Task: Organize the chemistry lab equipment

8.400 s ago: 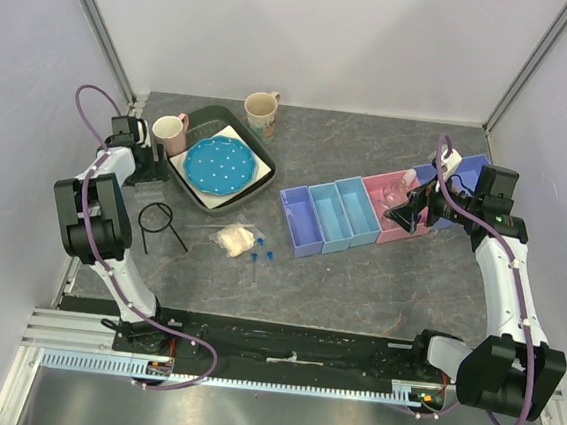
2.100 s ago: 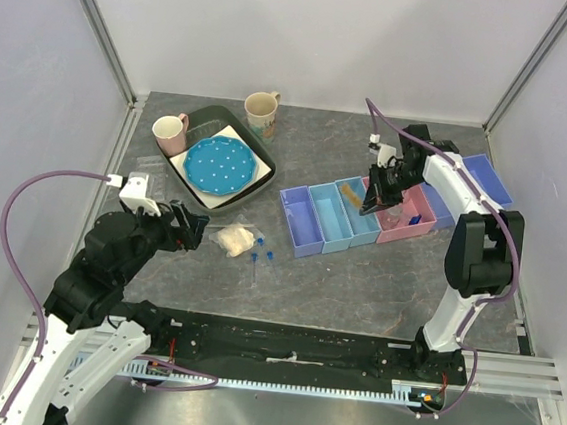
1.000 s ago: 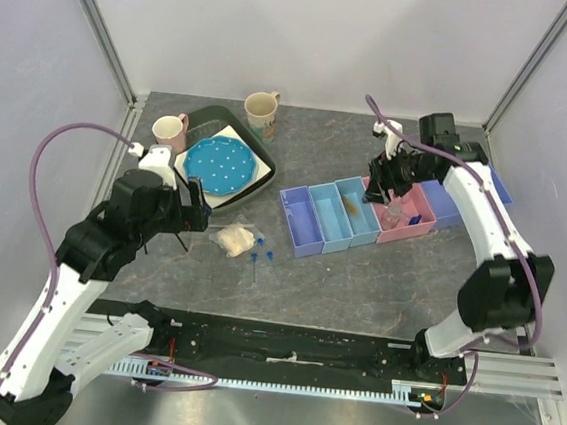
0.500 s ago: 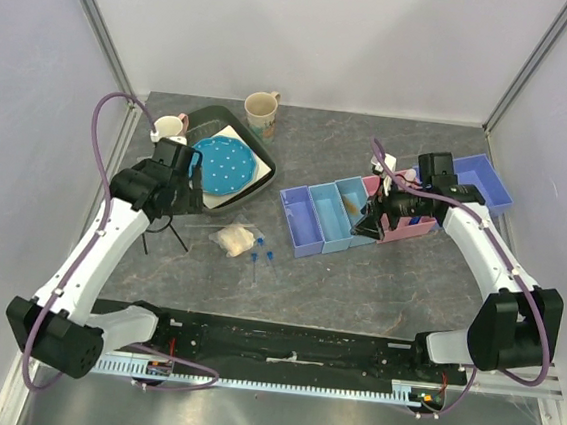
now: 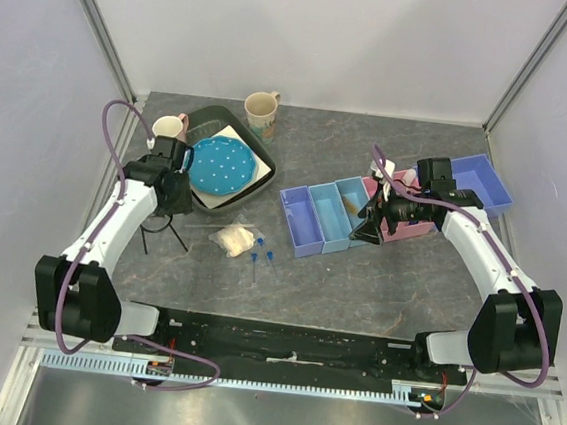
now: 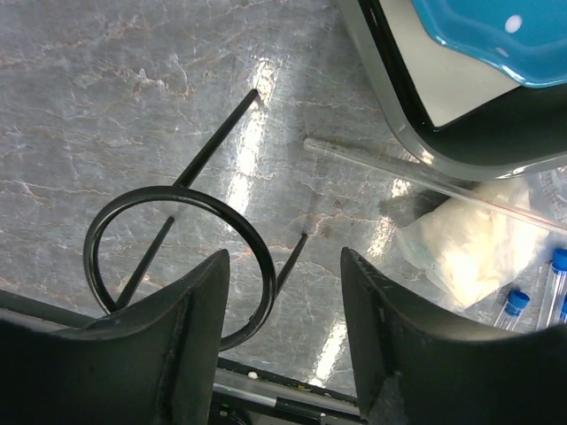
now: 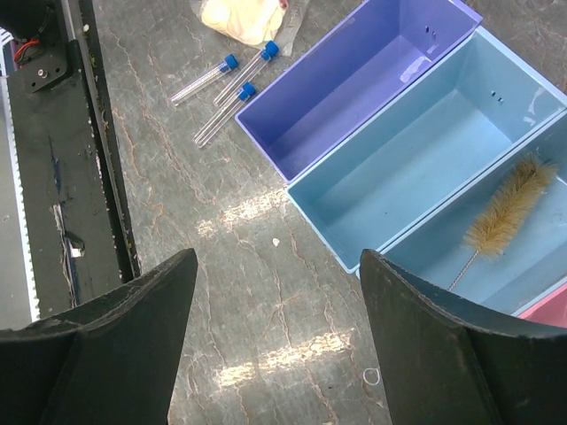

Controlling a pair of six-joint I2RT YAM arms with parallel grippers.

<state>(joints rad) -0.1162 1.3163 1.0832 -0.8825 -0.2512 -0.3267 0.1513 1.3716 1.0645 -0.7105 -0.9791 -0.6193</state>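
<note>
The black wire frame (image 6: 177,257) stands on the grey table, its ring directly below my left gripper (image 6: 283,354). That gripper is open, and the ring's right arc lies between its fingers, close to the left one. In the top view the left gripper (image 5: 171,202) hovers over the frame (image 5: 181,242). Right of the frame lie a thin clear rod (image 6: 425,181), the whitish bag (image 6: 469,239) and the blue-capped tubes (image 7: 221,88). My right gripper (image 7: 279,354) hangs open and empty over bare table in front of the bins; in the top view the right gripper (image 5: 366,233) is near the light blue bins.
A row of bins runs purple (image 7: 354,80), light blue (image 7: 425,150), a second light blue with a brush (image 7: 509,212), pink (image 5: 407,230) and blue (image 5: 482,181). The dark tray (image 5: 207,120) holds the dotted plate (image 5: 218,164). Two mugs (image 5: 170,126) stand behind it.
My left gripper has moved up and over the wire frame and its jaws have narrowed. My right gripper has drawn back from the bins toward the near edge, jaws slightly narrower.
</note>
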